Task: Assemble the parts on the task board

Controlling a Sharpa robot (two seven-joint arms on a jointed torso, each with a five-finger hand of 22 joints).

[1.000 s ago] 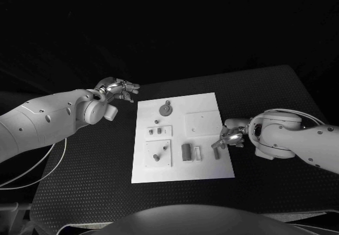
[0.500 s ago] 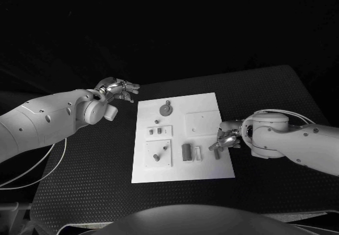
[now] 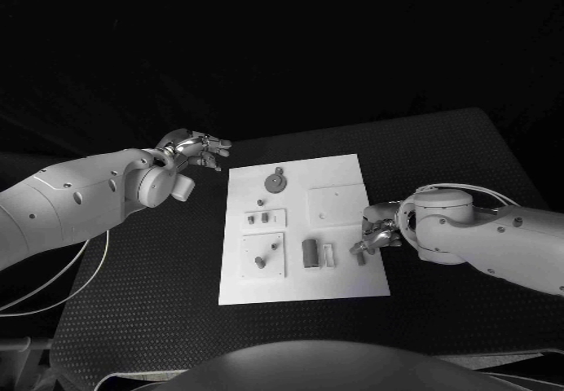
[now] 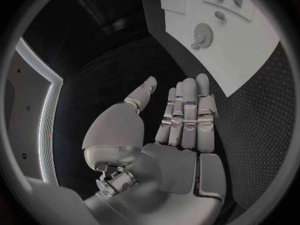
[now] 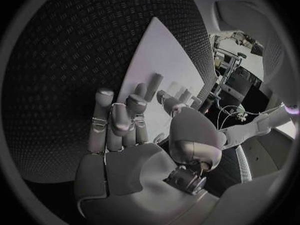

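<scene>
The white task board [image 3: 348, 282] lies mid-table. On it are a gear [image 3: 275, 181], small pieces [image 3: 266, 217], a plate with pegs [image 3: 263, 255], a dark cylinder [image 3: 309, 252] and a small upright piece [image 3: 359, 254] by its right edge. My right hand [image 3: 378, 231] hovers at that edge just above the upright piece, fingers apart, nothing seen in its palm. In the right wrist view the hand [image 5: 128, 130] reaches toward the board [image 5: 156, 50], where a peg [image 5: 154, 81] stands past the fingertips. My left hand [image 3: 197, 149] floats off the board's far left corner, empty, fingers apart.
The left wrist view has my left hand [image 4: 181, 120] with straight fingers above the black mat, the board [image 4: 250, 50] and its gear [image 4: 202, 34] beyond it. A raised square plate [image 3: 337, 204] sits on the board just beyond the right hand.
My right hand and forearm have slid a little to the left, further over the board's right edge. The left arm is still.
</scene>
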